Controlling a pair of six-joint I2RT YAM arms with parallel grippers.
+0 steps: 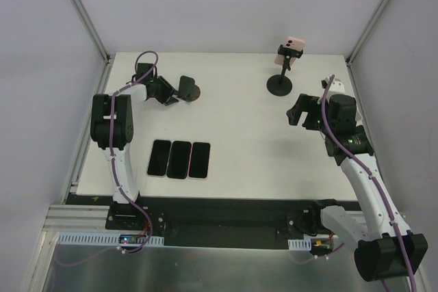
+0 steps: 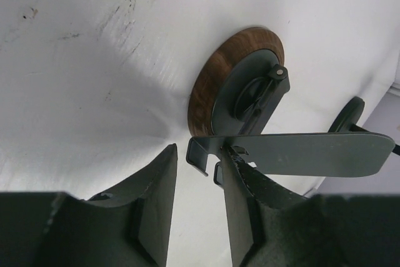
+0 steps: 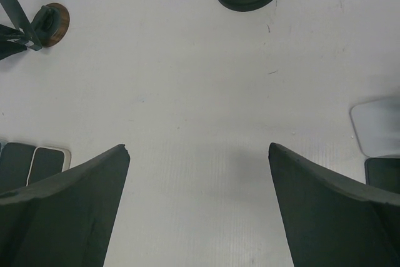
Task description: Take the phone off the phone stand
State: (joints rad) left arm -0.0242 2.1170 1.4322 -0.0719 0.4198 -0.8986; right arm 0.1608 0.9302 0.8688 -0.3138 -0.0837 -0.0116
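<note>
From above, the pink phone [image 1: 295,44] sits in its phone stand [image 1: 281,84] far right on the desk [image 1: 239,128], with three spare phones [image 1: 179,159] lying nearer, while the left wrist view shows the left hand [image 2: 200,157] drawn close around an empty stand [image 2: 300,153], grip unclear, and the right wrist view shows the right hand [image 3: 197,148] spread wide.

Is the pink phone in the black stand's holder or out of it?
In. The top view shows the pink phone held upright at the top of the black stand.
</note>
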